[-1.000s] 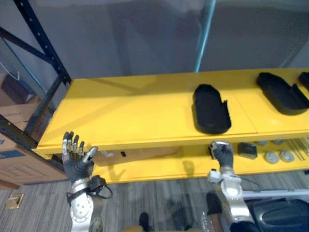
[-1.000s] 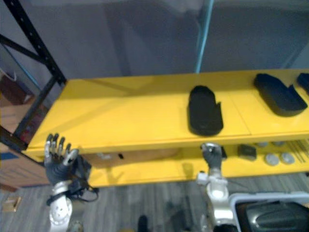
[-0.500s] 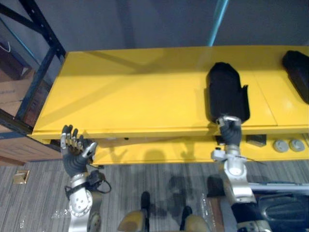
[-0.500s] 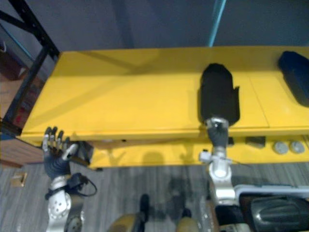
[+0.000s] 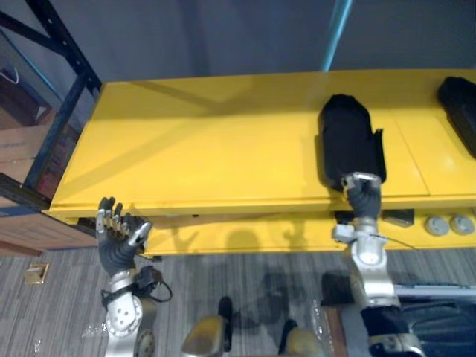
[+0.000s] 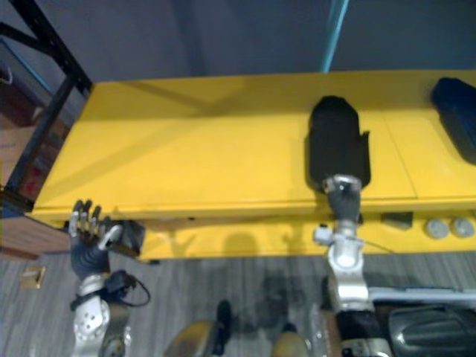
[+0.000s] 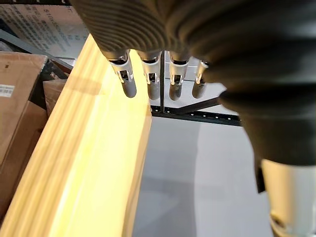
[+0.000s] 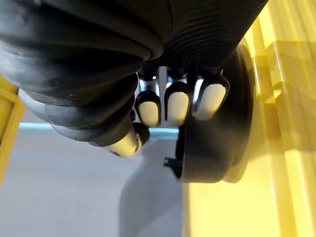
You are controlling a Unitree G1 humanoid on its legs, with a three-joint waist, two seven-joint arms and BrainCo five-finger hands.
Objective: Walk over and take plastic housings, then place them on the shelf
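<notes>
A black plastic housing (image 5: 349,141) lies on the yellow shelf (image 5: 208,149), right of its middle. My right hand (image 5: 362,197) is at the shelf's front edge, against the housing's near end. In the right wrist view its fingers (image 8: 177,106) are curled, with the housing (image 8: 222,143) just past them; nothing shows inside the curl. My left hand (image 5: 115,238) is raised below the shelf's front edge at the left, fingers (image 7: 127,81) straight and holding nothing.
A second black housing (image 6: 455,108) lies at the shelf's right end. On the lower shelf sit grey discs (image 5: 448,223) and a dark block (image 5: 398,217). Cardboard boxes (image 5: 30,149) and a black rack upright (image 5: 63,41) stand at the left.
The view has shifted towards the shelf. My right hand has risen from below the shelf's edge to the housing's near end. My left hand has kept its pose.
</notes>
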